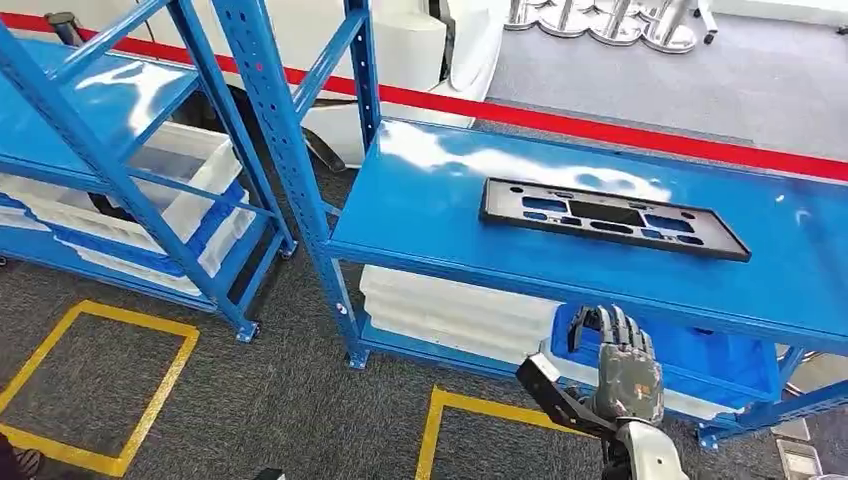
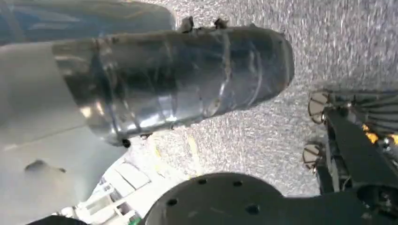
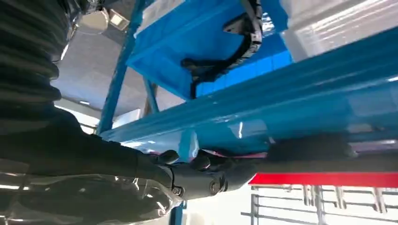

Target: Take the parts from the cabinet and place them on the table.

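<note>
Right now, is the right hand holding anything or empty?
Empty: in the head view the right hand hangs below the shelf edge, fingers spread, while the black panel lies flat on the shelf.

White bins (image 1: 455, 315) partly behind shelf edge (image 1: 560, 290)

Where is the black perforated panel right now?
In the head view, the black panel lies flat on the blue shelf top, right of centre, above and beyond the raised right hand.
</note>
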`<state>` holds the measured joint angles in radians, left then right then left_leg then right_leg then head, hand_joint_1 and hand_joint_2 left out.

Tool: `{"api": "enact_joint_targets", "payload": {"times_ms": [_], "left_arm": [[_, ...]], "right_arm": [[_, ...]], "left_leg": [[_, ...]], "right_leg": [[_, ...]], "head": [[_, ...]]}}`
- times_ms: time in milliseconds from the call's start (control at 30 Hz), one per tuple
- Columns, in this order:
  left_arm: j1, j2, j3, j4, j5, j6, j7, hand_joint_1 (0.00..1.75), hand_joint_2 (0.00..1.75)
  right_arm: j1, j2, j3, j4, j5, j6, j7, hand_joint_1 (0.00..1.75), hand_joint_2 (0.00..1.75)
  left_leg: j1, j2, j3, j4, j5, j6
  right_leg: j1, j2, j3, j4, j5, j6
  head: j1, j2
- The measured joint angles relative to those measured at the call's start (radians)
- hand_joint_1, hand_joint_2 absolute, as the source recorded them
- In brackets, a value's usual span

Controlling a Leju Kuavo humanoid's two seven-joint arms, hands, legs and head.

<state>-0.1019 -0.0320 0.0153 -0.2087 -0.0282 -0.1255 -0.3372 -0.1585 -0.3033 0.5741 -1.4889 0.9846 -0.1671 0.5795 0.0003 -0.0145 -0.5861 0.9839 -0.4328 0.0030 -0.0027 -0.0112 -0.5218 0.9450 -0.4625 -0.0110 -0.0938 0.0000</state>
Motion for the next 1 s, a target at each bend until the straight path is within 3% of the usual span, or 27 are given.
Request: {"api": "enact_joint_targets", "payload": {"times_ms": [33,67,133,167,200,233,267,333,367,400,467,533,600,667,700,733,767,800,867,900,933,1000], "left_arm": [[0.0,0.0,0.0,0.0,0.0,0.0,0.0,0.0,0.0],[0.0,0.003,0.0,0.0,0.002,0.0,0.0,0.0,0.0],[0.001,0.012,0.0,0.0,0.003,0.001,0.001,0.0,0.0],[0.002,0.016,0.0,0.0,0.003,0.003,0.002,0.0,0.0],[0.004,0.019,0.0,0.0,0.004,0.003,0.003,0.0,0.0],[0.004,0.021,-0.001,0.0,0.005,0.003,0.003,0.0,0.0],[0.004,0.023,-0.001,0.0,0.006,0.003,0.004,0.0,0.0],[0.002,0.024,-0.001,0.0,0.006,0.002,0.006,0.0,0.0],[0.0,0.024,-0.001,0.0,0.006,0.0,0.007,0.0,0.0],[-0.001,0.024,-0.001,0.0,0.006,-0.002,0.007,0.0,0.0],[0.001,0.024,-0.002,0.0,0.006,-0.004,0.007,0.0,0.0],[0.002,0.024,-0.002,0.0,0.006,-0.008,0.007,0.0,0.0],[0.001,0.017,-0.002,0.0,0.006,-0.009,0.008,0.0,0.0],[0.0,0.008,-0.002,0.0,0.006,-0.01,0.011,0.0,0.0],[0.001,0.003,-0.003,0.0,0.006,-0.01,0.013,0.0,0.0],[0.003,0.002,-0.003,0.0,0.006,-0.01,0.013,0.0,0.0],[0.004,0.0,-0.003,0.0,0.006,-0.01,0.013,0.0,0.0],[0.004,0.0,-0.003,0.0,0.006,-0.011,0.013,0.0,0.0],[0.003,0.0,-0.003,0.0,0.006,-0.011,0.013,0.0,0.0],[0.003,0.0,-0.005,0.0,0.006,-0.012,0.015,0.0,0.0],[0.0,-0.002,-0.006,0.0,0.006,-0.012,0.016,0.0,0.0],[0.0,-0.004,-0.007,0.0,0.008,-0.012,0.014,0.0,0.0]], "right_arm": [[-0.001,0.002,0.001,0.004,0.001,0.0,0.0,0.0,1.75],[-0.004,0.002,0.001,0.006,0.004,-0.001,0.001,0.0,1.75],[-0.004,0.002,0.002,0.013,0.01,-0.004,0.005,0.0,1.75],[-0.003,0.002,0.003,0.016,0.012,-0.004,0.005,0.0,1.75],[-0.003,0.002,0.004,0.019,0.014,-0.004,0.005,0.0,1.75],[-0.003,0.002,0.006,0.021,0.017,-0.004,0.005,0.0,1.75],[-0.004,0.002,0.007,0.022,0.021,-0.004,0.005,0.0,1.75],[-0.006,0.002,0.008,0.022,0.027,-0.005,0.005,0.0,1.75],[-0.008,0.002,0.008,0.022,0.03,-0.005,0.005,0.0,1.75],[-0.011,0.001,0.007,0.021,0.032,-0.005,0.005,0.0,1.75],[-0.013,0.002,0.008,0.02,0.034,-0.006,0.005,0.0,1.75],[-0.013,0.001,0.007,0.019,0.039,-0.006,0.005,0.0,1.75],[-0.017,-0.001,0.007,0.013,0.044,-0.006,0.005,0.0,1.75],[-0.021,-0.003,0.007,0.012,0.047,-0.006,0.005,0.0,1.75],[-0.02,-0.003,0.007,0.011,0.048,-0.006,0.005,0.0,1.75],[-0.02,-0.003,0.007,0.011,0.048,-0.003,0.005,0.0,1.75],[-0.02,-0.003,0.007,0.01,0.05,-0.003,0.005,0.0,1.75],[-0.02,-0.003,0.007,0.006,0.052,-0.001,0.005,0.0,1.75],[-0.025,-0.005,0.006,-0.006,0.055,0.005,0.005,0.0,1.75],[-0.029,-0.006,0.006,-0.009,0.056,0.006,0.005,0.0,1.75],[-0.033,-0.006,0.006,-0.014,0.059,0.012,0.005,0.0,1.75],[-0.033,-0.01,0.0,-0.029,0.061,0.015,0.005,0.0,1.75]], "left_leg": [[0.001,0.001,-0.006,0.02,-0.018,-0.006],[0.002,0.002,-0.027,0.067,-0.054,-0.011],[0.007,0.002,-0.098,0.227,-0.134,-0.018],[0.009,0.002,-0.128,0.293,-0.154,-0.023],[0.011,0.003,-0.136,0.312,-0.15,-0.027],[0.014,0.003,-0.118,0.279,-0.121,-0.03],[0.016,0.003,-0.083,0.212,-0.082,-0.031],[0.018,0.006,0.015,0.032,-0.011,-0.031],[0.016,0.007,0.035,-0.005,-0.032,-0.027],[0.015,0.002,0.033,-0.005,-0.029,-0.009],[0.014,0.001,0.03,-0.007,-0.032,0.0],[0.02,0.0,0.041,-0.008,-0.034,0.016],[0.02,-0.001,0.05,-0.01,-0.04,0.025],[0.017,-0.003,0.055,-0.01,-0.046,0.032],[0.015,-0.003,0.058,-0.01,-0.052,0.034],[0.013,-0.004,0.064,-0.01,-0.057,0.034],[0.011,-0.005,0.073,-0.01,-0.063,0.033],[0.008,-0.007,0.085,-0.01,-0.071,0.033],[0.003,-0.009,0.113,-0.011,-0.09,0.031],[0.004,-0.008,0.119,-0.014,-0.096,0.029],[0.004,-0.011,0.118,-0.017,-0.099,0.023],[0.005,-0.005,0.129,-0.013,-0.094,0.01]], "right_leg": [[-0.004,-0.002,0.006,-0.01,0.006,-0.001],[-0.004,-0.003,0.006,-0.013,0.008,-0.005],[-0.005,-0.004,0.005,-0.013,0.009,-0.006],[-0.005,-0.004,0.004,-0.013,0.008,-0.006],[-0.006,-0.004,0.005,-0.012,0.006,-0.005],[-0.008,-0.003,0.007,-0.012,0.004,-0.003],[-0.01,-0.003,0.009,-0.011,0.002,0.001],[-0.014,-0.002,0.015,-0.004,-0.008,0.014],[-0.008,-0.001,0.013,0.004,-0.016,0.024],[-0.009,0.0,0.014,0.002,-0.017,0.029],[-0.01,0.0,0.019,0.005,-0.01,0.039],[-0.01,0.001,0.021,0.014,-0.016,0.046],[-0.011,0.002,-0.018,0.077,-0.042,0.052],[-0.012,0.002,-0.121,0.254,-0.107,0.057],[-0.012,0.003,-0.169,0.325,-0.123,0.057],[-0.011,0.003,-0.198,0.354,-0.12,0.055],[-0.011,0.003,-0.204,0.337,-0.094,0.051],[-0.01,0.003,-0.188,0.277,-0.045,0.043],[0.001,0.004,-0.12,0.087,0.08,0.014],[0.006,0.002,-0.107,0.062,0.073,0.002],[0.011,0.001,-0.103,0.043,0.025,-0.001],[0.012,0.005,-0.08,0.013,0.041,-0.005]], "head": [[-0.002,0.0],[-0.003,0.0],[-0.002,0.0],[-0.002,0.0],[-0.002,0.0],[-0.002,0.0],[-0.002,0.0],[-0.003,0.0],[-0.003,0.0],[0.001,0.0],[0.0,0.0],[0.0,0.0],[0.003,0.0],[0.005,0.0],[0.005,0.0],[0.005,0.0],[0.005,0.0],[0.005,0.0],[0.005,0.0],[0.004,0.0],[0.003,0.0],[0.008,0.0]]}}
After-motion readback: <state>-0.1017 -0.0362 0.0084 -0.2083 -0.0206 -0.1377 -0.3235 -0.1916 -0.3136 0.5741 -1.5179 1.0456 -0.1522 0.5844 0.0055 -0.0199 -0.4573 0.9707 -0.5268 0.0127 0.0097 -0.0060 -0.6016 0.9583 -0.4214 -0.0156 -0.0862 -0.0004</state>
